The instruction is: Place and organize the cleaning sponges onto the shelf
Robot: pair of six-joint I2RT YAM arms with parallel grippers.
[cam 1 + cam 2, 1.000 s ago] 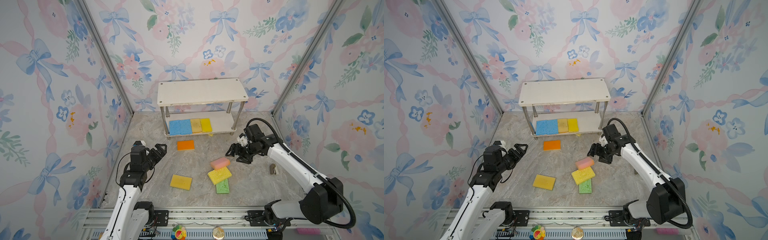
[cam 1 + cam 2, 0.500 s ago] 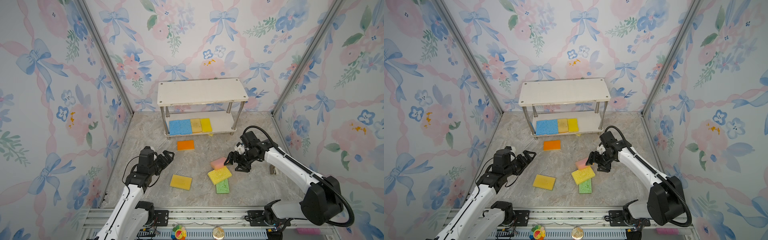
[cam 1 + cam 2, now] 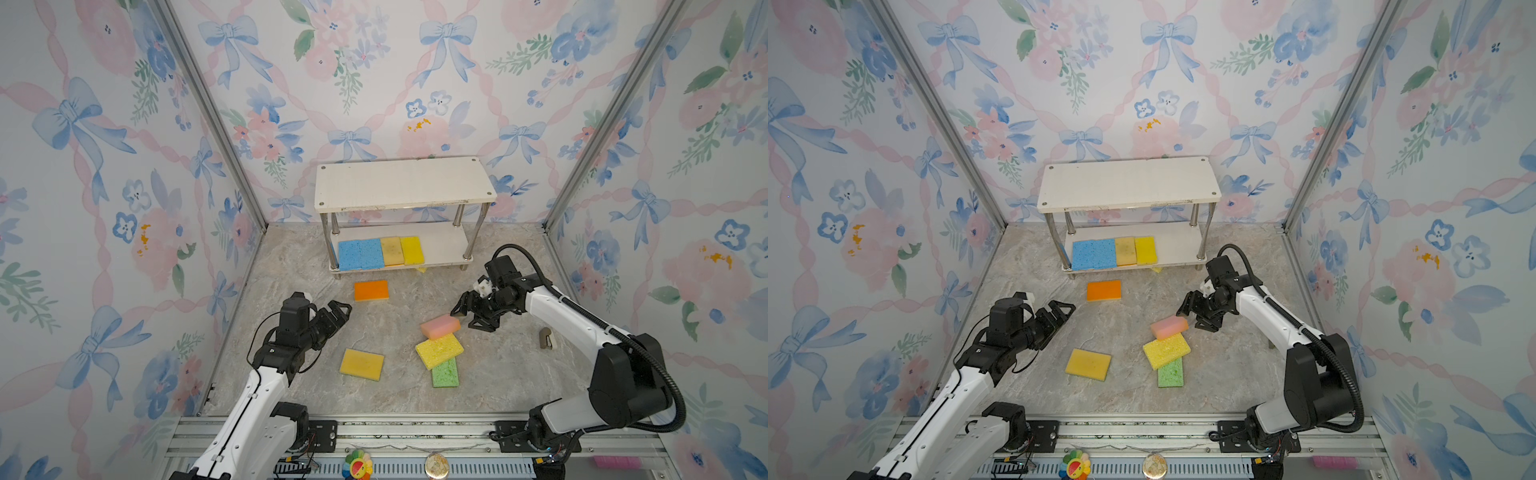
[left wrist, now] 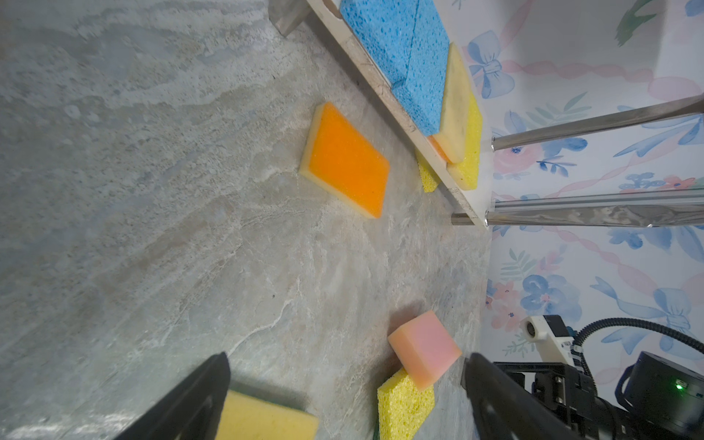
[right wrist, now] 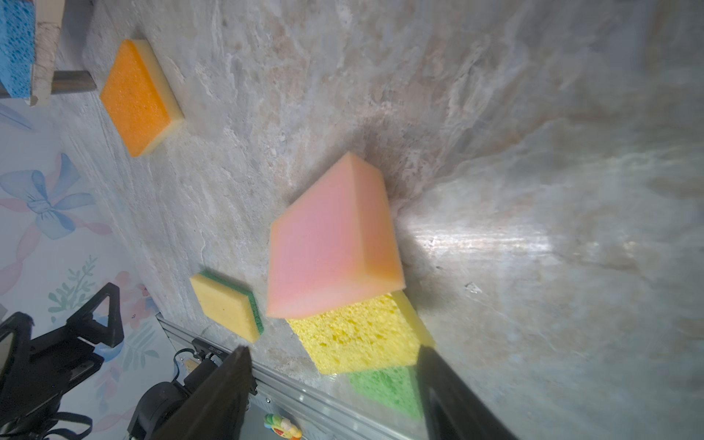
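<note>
I see a grey marbled tabletop (image 3: 299, 266) enclosed by walls in floral bow wallpaper (image 3: 374, 83) with metal corner posts (image 3: 208, 112). A small grey-tan object (image 3: 545, 337) lies on it, right side. Just before the front rail (image 3: 415, 432): a rainbow flower ornament (image 3: 357, 466), a round badge (image 3: 436, 464).

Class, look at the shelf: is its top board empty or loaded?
Empty. The shelf's top board shows only bare white; the sponges sit on the lower board.

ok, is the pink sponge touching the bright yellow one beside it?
Touching. The right wrist view shows the pink sponge resting its edge on the bright yellow sponge, no gap.
</note>
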